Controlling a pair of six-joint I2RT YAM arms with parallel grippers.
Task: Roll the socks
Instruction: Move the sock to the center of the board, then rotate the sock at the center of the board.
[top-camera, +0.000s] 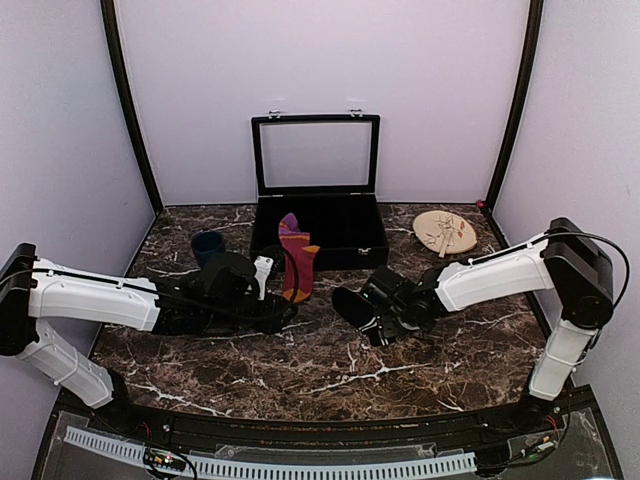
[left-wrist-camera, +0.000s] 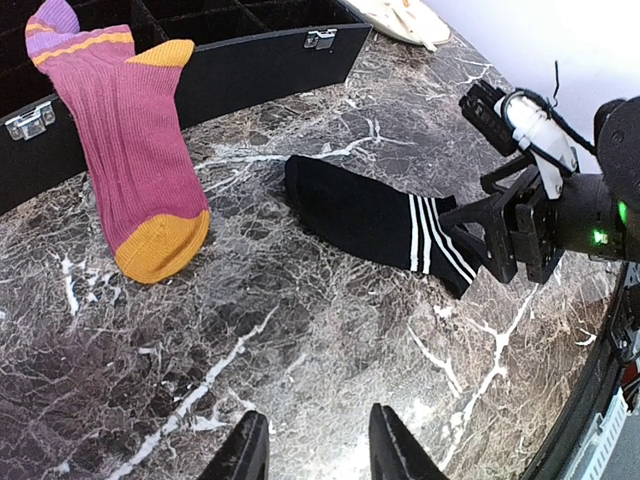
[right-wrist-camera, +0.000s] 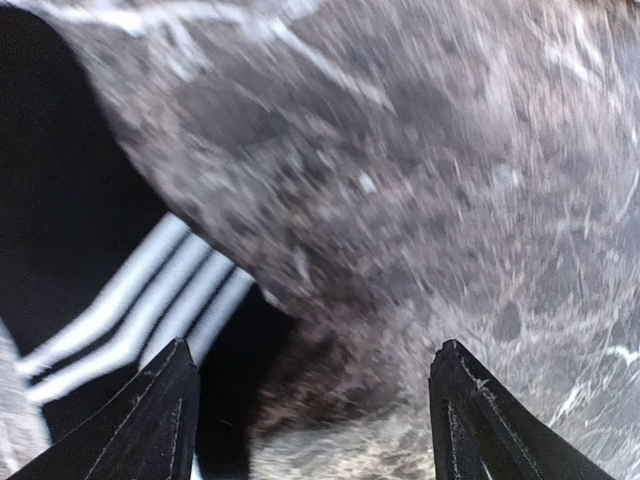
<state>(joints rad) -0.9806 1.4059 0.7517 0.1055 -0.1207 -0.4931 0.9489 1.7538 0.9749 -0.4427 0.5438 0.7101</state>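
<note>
Evidently the right pincer (right-wrist-camera: 312, 350) stood open, low over the striped cuff of the black sock (left-wrist-camera: 370, 215), which lay flat on the tabletop (left-wrist-camera: 250, 330), probably lined up to take that end. The left pincer (left-wrist-camera: 318, 425) hung part-open and empty. The maroon sock (left-wrist-camera: 130, 150) leaned against the case (left-wrist-camera: 250, 60), toe down.
</note>
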